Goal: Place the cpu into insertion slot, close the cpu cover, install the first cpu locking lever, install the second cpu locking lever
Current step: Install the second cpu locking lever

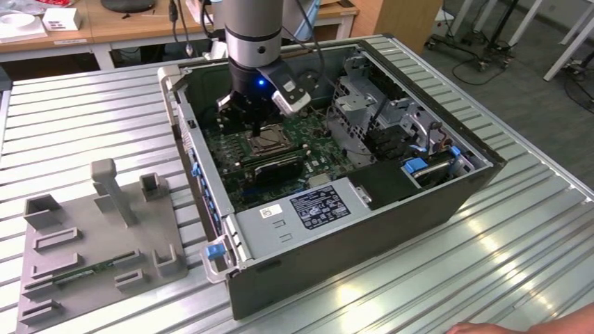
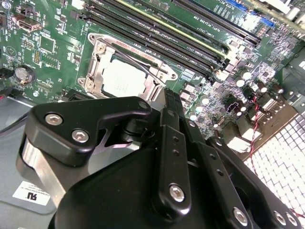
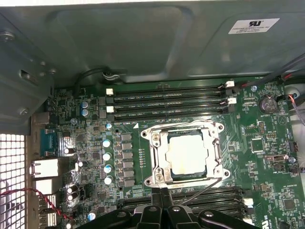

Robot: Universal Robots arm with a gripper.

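- Exterior view: the arm stood over an open computer case (image 1: 371,209) lying on a ribbed metal surface (image 1: 83,118). The gripper (image 1: 255,129) hung inside the case, directly above the insertion slot (image 1: 267,142) on the green circuit board (image 1: 316,132). A grey fixture block (image 1: 97,243) lay on the surface toward the exterior view's left, close beside the case. A hand (image 1: 501,327) showed at the lower edge.
- Second wrist view: the cpu (image 2: 121,78) lay seated in the insertion slot (image 2: 97,47), with the cpu cover (image 2: 101,71) closed flat around it. A thin wire locking lever (image 2: 138,64) crossed the cover near the long memory slots (image 2: 190,33). The gripper (image 2: 169,102) had its fingers drawn together, holding nothing, its tip just beside the socket's edge.
- First wrist view: the cpu (image 3: 187,154) showed through the square cut-out of the cpu cover (image 3: 159,157). The gripper (image 3: 161,193) pointed at the socket's near edge, fingers narrow and touching each other. A second wire lever (image 3: 205,188) ran at an angle beside that edge.
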